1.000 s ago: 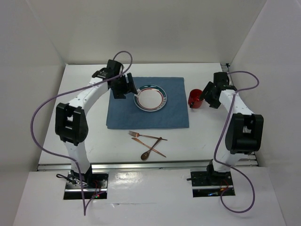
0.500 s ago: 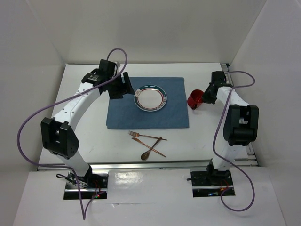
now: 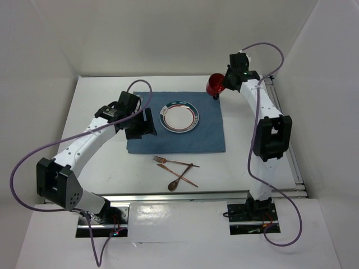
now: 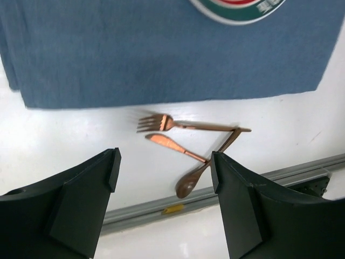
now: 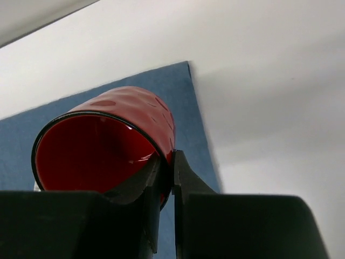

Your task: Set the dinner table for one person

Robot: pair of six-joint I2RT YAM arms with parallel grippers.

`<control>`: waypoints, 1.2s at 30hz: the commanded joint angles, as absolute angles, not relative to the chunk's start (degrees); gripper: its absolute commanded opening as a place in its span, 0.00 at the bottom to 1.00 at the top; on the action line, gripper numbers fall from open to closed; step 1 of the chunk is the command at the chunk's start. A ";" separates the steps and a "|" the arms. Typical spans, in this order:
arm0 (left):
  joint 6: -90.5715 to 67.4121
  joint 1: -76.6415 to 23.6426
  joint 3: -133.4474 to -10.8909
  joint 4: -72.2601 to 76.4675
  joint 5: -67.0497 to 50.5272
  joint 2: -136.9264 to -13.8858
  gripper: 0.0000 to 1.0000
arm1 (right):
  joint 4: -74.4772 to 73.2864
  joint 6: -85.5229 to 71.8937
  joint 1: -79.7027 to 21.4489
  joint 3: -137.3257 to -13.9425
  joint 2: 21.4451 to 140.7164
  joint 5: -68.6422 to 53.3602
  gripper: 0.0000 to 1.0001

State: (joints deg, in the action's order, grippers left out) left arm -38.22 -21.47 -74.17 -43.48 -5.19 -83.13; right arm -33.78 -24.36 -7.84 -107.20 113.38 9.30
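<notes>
though the plate [image 3: 179, 117] sits mid-placemat [image 3: 207, 137], the right gripper [image 5: 171, 162] clamps the red cup [image 5: 97, 156] by the mat's far right corner, the left gripper [image 4: 164, 178] gapes empty, and the cutlery [image 3: 178, 163] lies unplaced off its near edge.

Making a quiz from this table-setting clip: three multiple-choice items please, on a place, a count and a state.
1. The plate is: A on the blue placemat; B beside it; C held in the air.
2. Copper utensils on the table: A two; B three; C five.
3. The right gripper is: A open; B shut on the red cup; C shut on the plate.
1A, it rests on the placemat; 2B, fork, knife, spoon; 3B, its fingers pinch the cup's rim.
</notes>
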 commanded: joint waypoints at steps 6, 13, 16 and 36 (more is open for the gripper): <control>-42.63 -24.43 -67.60 -45.79 -1.85 -76.65 0.85 | -39.99 -23.29 -9.76 -122.95 127.34 13.00 0.00; -43.77 -26.19 -66.53 -46.32 -0.71 -76.11 0.85 | -40.52 -23.29 -10.28 -124.89 130.78 13.01 0.00; -43.77 -27.41 -66.53 -46.93 -0.01 -76.11 0.85 | -40.52 -23.29 -10.28 -124.89 132.36 11.87 0.03; -35.42 -47.60 -72.77 -46.76 -0.01 -89.20 0.84 | -33.57 -23.29 -8.35 -102.33 101.97 6.06 0.95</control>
State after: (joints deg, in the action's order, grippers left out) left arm -38.30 -42.63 -70.08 -47.24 0.21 -86.46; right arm -38.00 -23.09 -9.56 -106.85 111.90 7.14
